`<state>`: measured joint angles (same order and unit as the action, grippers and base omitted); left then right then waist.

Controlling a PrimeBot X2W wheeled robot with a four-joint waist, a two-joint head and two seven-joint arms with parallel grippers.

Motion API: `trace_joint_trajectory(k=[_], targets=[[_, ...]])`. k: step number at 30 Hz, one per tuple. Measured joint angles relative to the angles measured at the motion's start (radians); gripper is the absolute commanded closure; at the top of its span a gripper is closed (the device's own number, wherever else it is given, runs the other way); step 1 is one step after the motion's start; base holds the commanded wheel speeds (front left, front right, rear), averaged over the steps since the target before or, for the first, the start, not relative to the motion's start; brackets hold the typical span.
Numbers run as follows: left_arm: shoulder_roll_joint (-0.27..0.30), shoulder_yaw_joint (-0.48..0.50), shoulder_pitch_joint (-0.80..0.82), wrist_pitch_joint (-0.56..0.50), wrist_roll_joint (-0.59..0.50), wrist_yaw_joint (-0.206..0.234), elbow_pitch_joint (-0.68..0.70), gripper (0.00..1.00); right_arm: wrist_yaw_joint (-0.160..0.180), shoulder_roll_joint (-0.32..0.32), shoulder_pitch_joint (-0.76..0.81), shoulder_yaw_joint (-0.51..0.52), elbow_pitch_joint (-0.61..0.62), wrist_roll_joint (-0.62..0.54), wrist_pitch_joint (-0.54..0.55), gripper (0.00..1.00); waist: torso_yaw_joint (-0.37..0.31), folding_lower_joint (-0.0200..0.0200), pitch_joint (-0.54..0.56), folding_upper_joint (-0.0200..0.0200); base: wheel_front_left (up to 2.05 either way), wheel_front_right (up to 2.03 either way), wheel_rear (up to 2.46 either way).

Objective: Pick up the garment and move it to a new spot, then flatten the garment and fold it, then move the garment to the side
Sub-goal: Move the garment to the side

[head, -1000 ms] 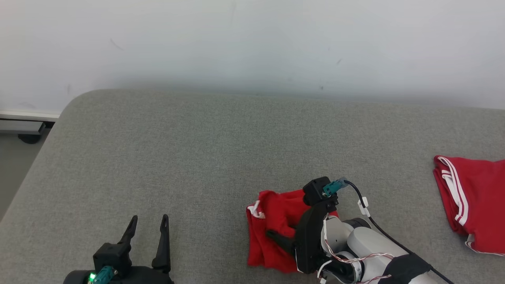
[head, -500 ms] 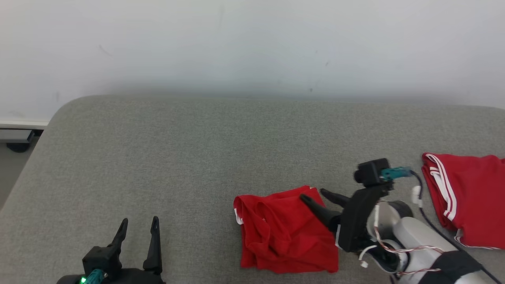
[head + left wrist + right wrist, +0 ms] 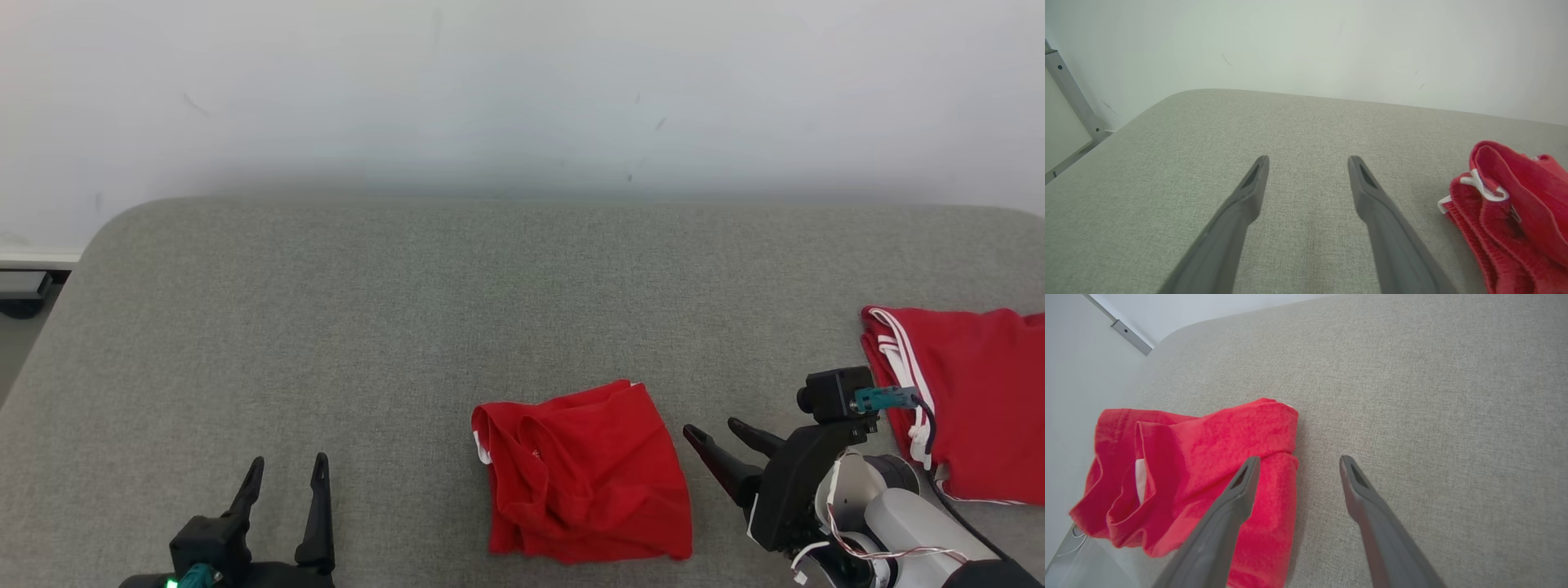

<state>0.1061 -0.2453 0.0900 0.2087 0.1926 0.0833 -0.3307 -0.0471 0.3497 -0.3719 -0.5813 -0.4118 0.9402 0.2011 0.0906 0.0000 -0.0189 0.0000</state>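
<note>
On the grey cushion (image 3: 367,327), the red garment (image 3: 584,478) lies in a lump just left of the right gripper (image 3: 711,425), whose two fingers stand wide apart and hold nothing. The left gripper (image 3: 288,460), also spread and empty, is farther off, so the right arm is nearer.

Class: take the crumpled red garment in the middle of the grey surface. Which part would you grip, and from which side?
Probably the bunched, white-trimmed rim on the left side of the red garment, approached from the left with the open left pincer. There the folds stand up off the grey surface, giving the fingers something to close around; the right side lies flatter.
</note>
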Motion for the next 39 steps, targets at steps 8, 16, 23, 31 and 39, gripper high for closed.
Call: trace_joint_trajectory(k=[8,16,23,31,39], targets=[[-0.007,-0.025,0.023,0.0,-0.006,-0.004,0.0,0.0,0.012,-0.022,-0.004,-0.01,-0.055,0.007,0.02,0.0,0.02,0.0,-0.012,0.0,0.0,0.0,0.0],[-0.012,-0.032,0.043,0.0,-0.006,-0.005,-0.007,0.0,0.012,-0.053,-0.073,-0.033,-0.135,0.008,0.076,0.0,0.061,0.0001,-0.024,0.0,0.0,0.0,0.0],[-0.028,-0.053,0.065,0.0,-0.006,-0.006,-0.021,0.0,0.01,-0.052,-0.091,-0.057,-0.201,0.008,0.136,0.0,0.097,0.0001,-0.029,0.0001,0.0,0.0,0.0],[-0.032,-0.051,0.065,0.003,0.0,-0.005,-0.039,0.0,-0.019,-0.082,-0.112,-0.077,-0.239,0.043,0.202,0.0,0.128,0.0001,-0.028,0.0,0.0,0.0,0.0],[-0.035,-0.048,0.063,0.012,0.003,-0.004,-0.046,0.0,-0.041,-0.097,-0.116,-0.076,-0.267,0.065,0.231,1.0,0.131,0.0001,-0.026,0.0001,0.0,0.0,0.0]])
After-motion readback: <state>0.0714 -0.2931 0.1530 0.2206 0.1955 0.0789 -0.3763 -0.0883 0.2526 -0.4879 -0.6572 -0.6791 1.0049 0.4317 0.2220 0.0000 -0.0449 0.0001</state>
